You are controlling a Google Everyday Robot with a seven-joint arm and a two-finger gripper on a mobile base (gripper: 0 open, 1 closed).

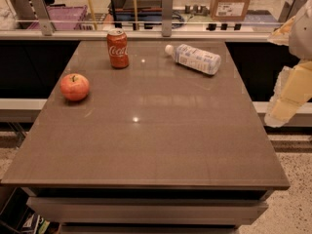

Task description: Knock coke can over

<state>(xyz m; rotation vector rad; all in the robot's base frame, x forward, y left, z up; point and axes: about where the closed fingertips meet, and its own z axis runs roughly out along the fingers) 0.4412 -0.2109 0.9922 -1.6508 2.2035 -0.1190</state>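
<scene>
The red coke can point(118, 48) stands upright near the far left of the brown table point(146, 140). My gripper point(287, 94) is at the right edge of the camera view, beyond the table's right side and far from the can. It shows as pale, blurred shapes.
A red apple point(74, 87) sits on the table's left side. A clear plastic bottle with a white cap point(193, 58) lies on its side at the far right. A glass rail with metal posts point(166, 8) runs behind the table. A cardboard box point(230, 1) stands beyond it.
</scene>
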